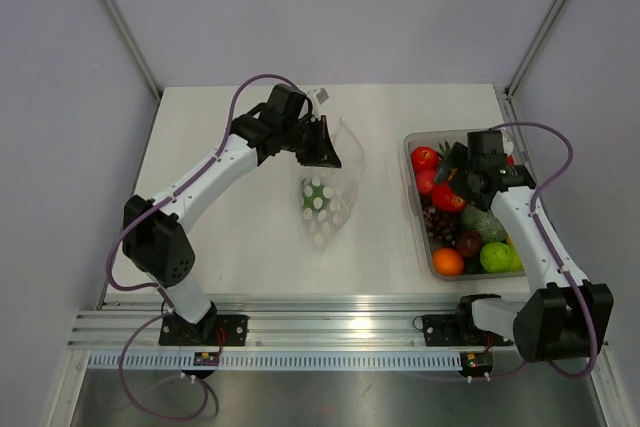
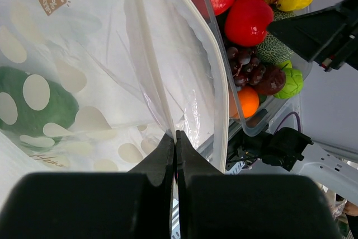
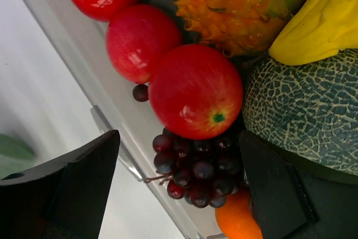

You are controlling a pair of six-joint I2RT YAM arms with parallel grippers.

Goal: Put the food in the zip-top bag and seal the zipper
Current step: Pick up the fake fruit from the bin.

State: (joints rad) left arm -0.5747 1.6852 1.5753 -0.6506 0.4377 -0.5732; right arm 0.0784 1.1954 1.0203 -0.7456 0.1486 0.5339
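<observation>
The dotted zip-top bag (image 1: 327, 209) hangs from my left gripper (image 1: 325, 147), mouth up, with a green food piece (image 1: 315, 196) inside. In the left wrist view my left gripper (image 2: 175, 135) is shut on one zipper strip (image 2: 146, 54); the other strip (image 2: 215, 54) curves away, so the mouth gapes. The green piece (image 2: 33, 102) shows through the bag (image 2: 84, 37). My right gripper (image 1: 450, 179) is open over the tray, its jaws (image 3: 179, 141) either side of a red apple (image 3: 196, 90) and the purple grape bunch (image 3: 196, 166), touching neither.
The rigid clear tray (image 1: 413, 197) at the right holds more red apples (image 1: 425, 158), a netted melon (image 3: 307, 110), a yellow piece (image 3: 324, 20), an orange (image 1: 448, 261) and a green piece (image 1: 495, 256). The tray (image 2: 263, 127) lies close beside the bag.
</observation>
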